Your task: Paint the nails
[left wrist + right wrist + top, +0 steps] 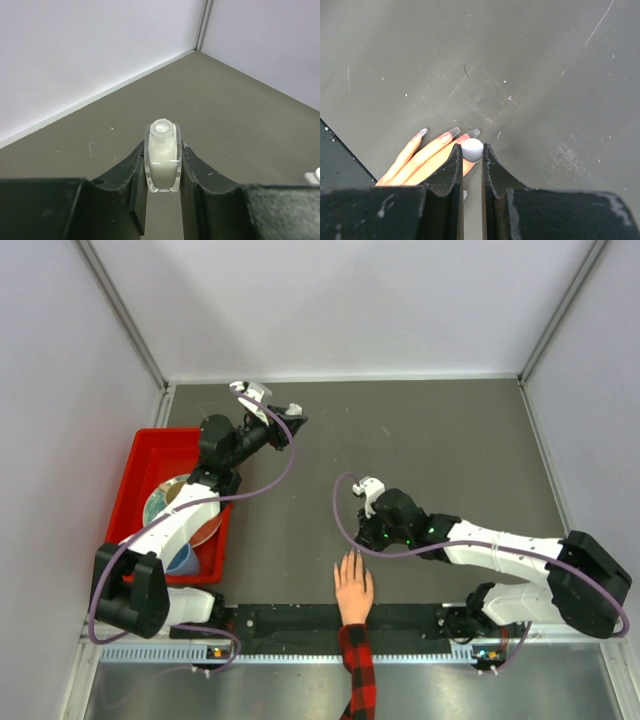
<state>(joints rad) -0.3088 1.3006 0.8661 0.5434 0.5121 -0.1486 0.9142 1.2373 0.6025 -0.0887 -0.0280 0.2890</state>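
A light-skinned hand [353, 592] with a red-and-black plaid sleeve lies flat at the table's near edge, fingers pointing away. Its long pale nails [453, 132] show in the right wrist view. My right gripper [471, 148] is shut on a round white brush cap [472, 149] and holds it directly over the fingertips; the brush below is hidden. In the top view this gripper [368, 536] hovers just beyond the fingers. My left gripper [163, 150] is shut on a small clear glass bottle [162, 159], uncapped and half full of white polish, held upright at the back left [294, 417].
A red bin [140, 455] with plates and a blue bowl [183, 558] stands at the left, under the left arm. A black rail [290, 620] runs along the near edge. White walls enclose the grey table on three sides.
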